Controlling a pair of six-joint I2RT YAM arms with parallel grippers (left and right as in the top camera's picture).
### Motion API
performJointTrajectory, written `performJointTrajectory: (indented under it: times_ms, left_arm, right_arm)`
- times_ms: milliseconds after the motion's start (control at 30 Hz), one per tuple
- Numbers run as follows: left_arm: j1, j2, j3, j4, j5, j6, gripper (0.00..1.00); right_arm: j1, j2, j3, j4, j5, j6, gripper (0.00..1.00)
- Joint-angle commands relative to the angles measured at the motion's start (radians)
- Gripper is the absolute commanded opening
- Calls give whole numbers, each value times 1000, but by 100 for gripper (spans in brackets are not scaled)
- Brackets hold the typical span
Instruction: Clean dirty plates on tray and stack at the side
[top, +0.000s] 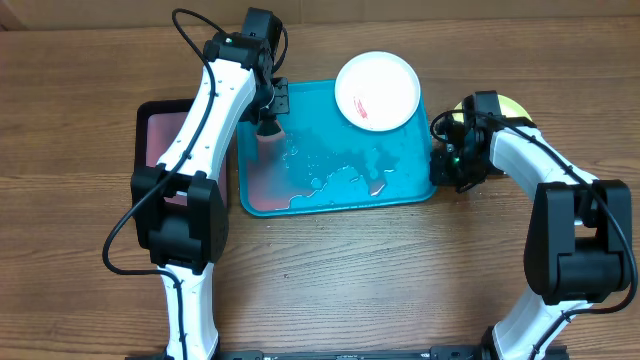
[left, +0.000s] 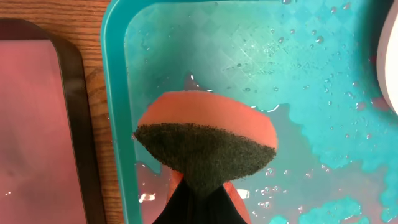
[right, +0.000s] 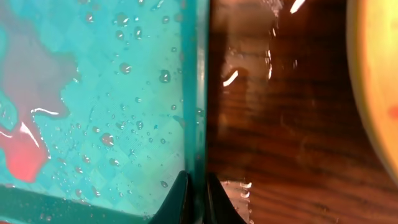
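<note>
The teal tray (top: 330, 195) lies mid-table, wet, with pinkish water pooled at its front left. The white plate (top: 377, 90) with a red smear rests on its back right corner. The yellow-green plate (top: 512, 106) lies on the table right of the tray, also in the right wrist view (right: 379, 81). The pale blue plate is out of view. My left gripper (top: 268, 122) (left: 200, 199) is shut on an orange sponge with a dark scouring face (left: 205, 143), over the tray's back left. My right gripper (top: 446, 165) (right: 198, 186) is shut on the tray's right rim (right: 202, 93).
A smaller black tray with a pinkish inside (top: 150, 130) (left: 37, 124) lies close against the teal tray's left side. Reddish water (right: 25, 155) pools on the tray floor near the front right. The wood beside the right rim is wet.
</note>
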Motion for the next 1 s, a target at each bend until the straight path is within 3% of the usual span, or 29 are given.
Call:
performJointTrajectory:
  times_ms: [0,333,367,400,433,467,500,700,833,967]
  left_arm:
    - [-7,-9,-3,5,8,5,4]
    - [-7,-9,-3,5,8,5,4]
    - [-7,-9,-3,5,8,5,4]
    - [-7,-9,-3,4,8,5,4]
    - [-7,-9,-3,4,8,5,4]
    - [-7,-9,-3,5,8,5,4]
    - [-7,-9,-3,6,8,5,4]
    - [-7,-9,-3,7,8,5,4]
    - [-7,-9,-3,11,8,5,4]
    - [-7,-9,-3,16,8,5,4]
  right_arm:
    - [1,-19,-8,-40,72,103,4]
    - [1,-19,-8,-55,73,143,4]
    - [0,-19,-8,-53,73,143,9]
    - [-1,-19,-5,-54,73,143,33]
    - [-1,-19,2,-58,72,144,51]
    - [-1,-19,16,-69,70,145,63]
    - [-1,-19,39,-89,63,144,67]
    - [-1,-19,253,-219,-37,151,65]
    - [8,-19,341,-190,-129,231,49]
    - [26,-8,339,-60,-89,446,39]
